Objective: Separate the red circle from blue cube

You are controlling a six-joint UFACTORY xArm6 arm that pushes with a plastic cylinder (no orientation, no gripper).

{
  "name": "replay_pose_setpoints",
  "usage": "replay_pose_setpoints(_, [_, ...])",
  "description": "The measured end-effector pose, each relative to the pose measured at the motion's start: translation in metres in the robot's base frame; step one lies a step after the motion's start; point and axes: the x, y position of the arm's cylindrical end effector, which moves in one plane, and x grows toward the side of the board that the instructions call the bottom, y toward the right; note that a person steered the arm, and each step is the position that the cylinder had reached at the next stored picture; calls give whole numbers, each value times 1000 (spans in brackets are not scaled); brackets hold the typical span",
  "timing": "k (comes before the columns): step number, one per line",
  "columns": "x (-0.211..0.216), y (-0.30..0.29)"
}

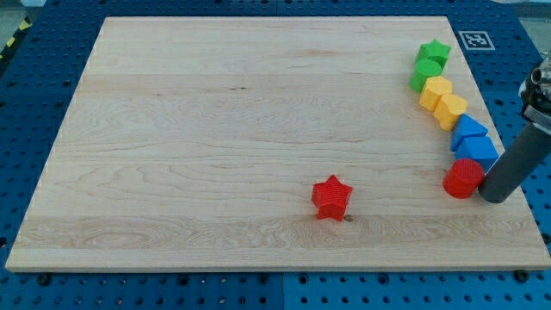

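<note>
The red circle (463,178) lies near the board's right edge, touching the blue cube (478,151) just above it. A second blue block (467,128) sits above the cube. My tip (494,196) rests on the board right beside the red circle, on its right and slightly lower, seemingly touching it.
Above the blue blocks runs a chain of two yellow blocks (436,89) (450,109), a green block (424,73) and a green star (434,52). A red star (331,197) lies alone at the lower middle. The wooden board's right edge (508,138) is close to the chain.
</note>
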Motion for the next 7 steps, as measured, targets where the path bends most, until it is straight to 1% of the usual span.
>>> replay_pose_setpoints(2, [0, 6])
replay_pose_setpoints(4, [-2, -65])
replay_pose_setpoints(5, [-1, -68])
replay_pose_setpoints(6, [3, -37])
replay_pose_setpoints(7, [-21, -43])
